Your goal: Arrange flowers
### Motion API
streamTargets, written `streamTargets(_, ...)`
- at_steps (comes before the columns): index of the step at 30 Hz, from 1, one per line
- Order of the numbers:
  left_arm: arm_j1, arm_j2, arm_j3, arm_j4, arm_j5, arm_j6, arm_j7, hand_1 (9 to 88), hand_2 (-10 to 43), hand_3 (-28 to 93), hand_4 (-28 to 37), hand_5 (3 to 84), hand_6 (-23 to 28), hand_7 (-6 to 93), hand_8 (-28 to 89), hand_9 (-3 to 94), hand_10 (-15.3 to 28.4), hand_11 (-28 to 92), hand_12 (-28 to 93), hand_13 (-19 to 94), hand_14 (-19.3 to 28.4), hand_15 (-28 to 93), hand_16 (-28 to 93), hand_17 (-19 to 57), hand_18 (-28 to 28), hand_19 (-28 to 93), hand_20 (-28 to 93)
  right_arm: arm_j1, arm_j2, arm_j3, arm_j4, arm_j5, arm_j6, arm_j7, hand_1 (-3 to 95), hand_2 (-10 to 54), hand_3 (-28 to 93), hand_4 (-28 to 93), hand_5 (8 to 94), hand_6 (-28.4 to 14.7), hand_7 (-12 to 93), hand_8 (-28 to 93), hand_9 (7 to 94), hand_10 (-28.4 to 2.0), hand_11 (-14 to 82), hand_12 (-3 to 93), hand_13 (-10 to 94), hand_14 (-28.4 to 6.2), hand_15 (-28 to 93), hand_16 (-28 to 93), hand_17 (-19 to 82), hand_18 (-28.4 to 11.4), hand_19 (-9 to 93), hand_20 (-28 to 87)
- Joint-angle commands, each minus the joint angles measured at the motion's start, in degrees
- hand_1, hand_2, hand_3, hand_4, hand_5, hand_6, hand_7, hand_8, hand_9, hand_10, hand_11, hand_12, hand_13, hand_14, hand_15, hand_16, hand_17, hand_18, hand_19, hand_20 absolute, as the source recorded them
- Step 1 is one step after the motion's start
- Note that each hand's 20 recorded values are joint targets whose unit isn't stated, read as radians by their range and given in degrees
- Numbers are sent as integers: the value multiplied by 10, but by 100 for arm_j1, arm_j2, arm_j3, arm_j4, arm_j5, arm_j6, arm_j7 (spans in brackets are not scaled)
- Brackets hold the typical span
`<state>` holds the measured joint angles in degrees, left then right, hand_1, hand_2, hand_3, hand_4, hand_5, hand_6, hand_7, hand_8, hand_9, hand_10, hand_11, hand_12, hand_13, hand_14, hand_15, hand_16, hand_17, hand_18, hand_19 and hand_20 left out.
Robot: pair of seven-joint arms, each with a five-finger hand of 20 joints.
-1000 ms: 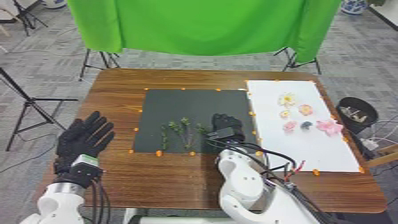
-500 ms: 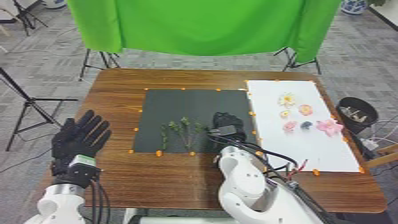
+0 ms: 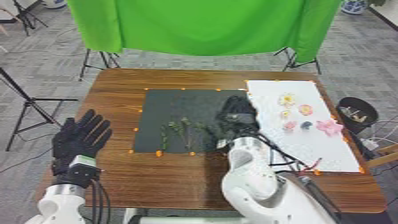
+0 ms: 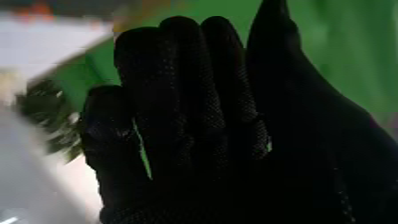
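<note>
Plainly, can see the right hand with fingers straight and close together, narrow rather than spread. Lies over the right part of the dark mat, near its border with the white sheet. Cannot tell about anything held on the palm side. In the right wrist view, can make out blurred greenery just beside the gloved fingers, probably leaves, though too soft to say for certain; cannot tell about any touch.

Can see the left hand spread wide with nothing held, at the left side of the brown wooden table, apart from the mat.

On the dark mat, to the left of the right hand, can find green stems, separate at the far left and crowded together nearer the hand. On the white sheet, can count a pale yellow flower farthest off, a small yellow flower below, a peach flower beside, a small pink flower, a dark bluish piece, and a large pink flower near the outer edge.

Around the mat and sheet, can spot small orange tabs. Beyond the table, can see a green cloth; just beside its right edge, a dark bin.
</note>
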<state>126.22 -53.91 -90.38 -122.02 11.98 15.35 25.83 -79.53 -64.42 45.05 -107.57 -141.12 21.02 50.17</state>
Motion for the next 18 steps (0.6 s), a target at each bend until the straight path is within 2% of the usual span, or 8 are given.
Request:
streamTargets(1, 94, -85, -13, -20, 26, -226, 186, 294, 97, 711, -282, 430, 106, 121, -83, 351, 164, 269, 102, 259, 172, 431, -83, -67, 151, 369, 88, -560, 1166, 2114, -199, 1200, -1063, -2014, 471, -95, 835, -283, 546, -34, 380, -176, 615, -154, 214, 170, 600, -112, 520, 309, 286, -220, 835, 418)
streamTargets(2, 113, -95, -20, -26, 27, -239, 192, 294, 98, 711, -283, 429, 106, 121, -83, 352, 164, 268, 102, 259, 172, 431, -83, -67, 151, 368, 88, -665, 1258, 2251, -186, 1282, -1008, -2138, 455, -95, 843, -283, 532, -30, 370, -183, 583, -153, 197, 166, 567, -118, 514, 258, 271, -209, 818, 417)
streamTargets(3, 126, -93, -19, -29, 26, -259, 204, 293, 100, 710, -283, 429, 106, 120, -83, 352, 164, 268, 103, 260, 172, 430, -82, -67, 151, 368, 89, -732, 1348, 2299, -189, 1091, -979, -1964, 437, -95, 838, -283, 523, -28, 356, -188, 560, -154, 182, 162, 543, -122, 497, 221, 260, -203, 800, 412)
streamTargets(4, 109, -111, -22, -17, 38, -263, 164, 291, 103, 709, -283, 428, 105, 120, -83, 352, 164, 267, 103, 260, 172, 430, -82, -67, 151, 367, 89, -828, 1399, 2394, -187, 869, -1065, -1866, 421, -95, 826, -283, 521, -31, 339, -189, 552, -154, 174, 159, 535, -124, 476, 198, 257, -201, 790, 407)
streamTargets(5, 127, -109, -20, -28, 27, -255, 190, 290, 105, 710, -283, 429, 105, 119, -82, 352, 164, 267, 103, 260, 172, 430, -82, -67, 151, 367, 89, -927, 1452, 2501, -207, 795, -1178, -1872, 410, -95, 812, -283, 522, -32, 318, -185, 552, -151, 167, 155, 536, -122, 456, 185, 257, -200, 784, 401)
streamTargets(9, 143, -116, -28, -19, 11, -282, 220, 286, 113, 710, -283, 429, 105, 118, -82, 353, 164, 265, 103, 261, 173, 428, -81, -66, 151, 365, 90, -1353, 1530, 2961, -419, 896, -2075, -1859, 412, -95, 820, -283, 522, -30, 265, -168, 549, -130, 144, 147, 534, -117, 381, 172, 255, -198, 765, 386)
streamTargets(13, 161, -103, -41, -5, -25, -358, 263, 284, 116, 711, -283, 430, 105, 118, -82, 354, 164, 264, 104, 262, 172, 425, -80, -66, 151, 364, 91, -1585, 1498, 3135, -498, 513, -3016, -2057, 423, -95, 843, -283, 485, -37, 217, -152, 493, -123, 108, 142, 496, -114, 326, 175, 246, -198, 753, 378)
streamTargets(18, 90, -95, 18, 49, -32, -477, 302, 265, 122, 719, -283, 428, 103, 116, -81, 353, 163, 262, 105, 262, 173, 425, -78, -66, 151, 363, 92, -1701, 1394, 3259, -510, 611, -3727, -2103, 463, -95, 864, -283, 464, -36, 186, -139, 440, -116, 79, 130, 466, -103, 266, 186, 235, -198, 740, 371)
